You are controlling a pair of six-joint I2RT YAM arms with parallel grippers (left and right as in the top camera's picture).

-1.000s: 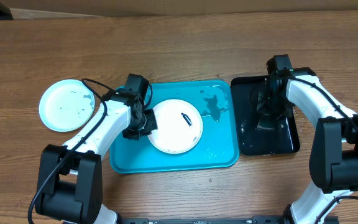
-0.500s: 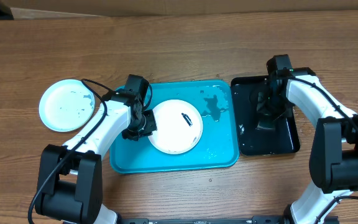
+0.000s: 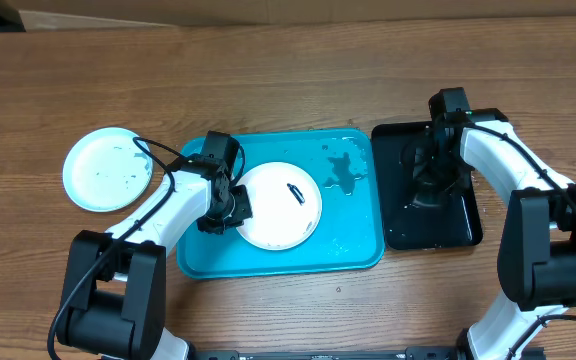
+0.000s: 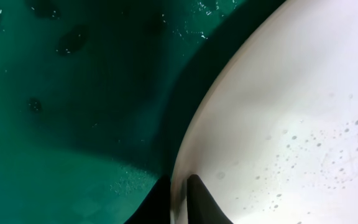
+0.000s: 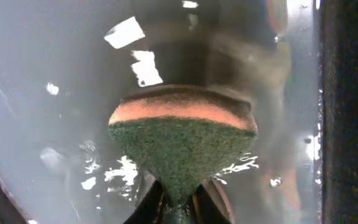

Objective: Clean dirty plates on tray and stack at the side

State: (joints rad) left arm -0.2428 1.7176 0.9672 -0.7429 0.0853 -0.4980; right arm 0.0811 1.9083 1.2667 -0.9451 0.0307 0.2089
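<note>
Your left gripper point(image 4: 178, 186) is clamped on the left rim of the white plate point(image 3: 280, 205), mid-frame on the turquoise tray point(image 3: 268, 258); a blue-rimmed plate point(image 3: 107, 168) lies at far left. Your right gripper point(image 5: 179, 202) pinches a green sponge point(image 5: 182, 140) in the black tray point(image 3: 465, 228) at right.
</note>
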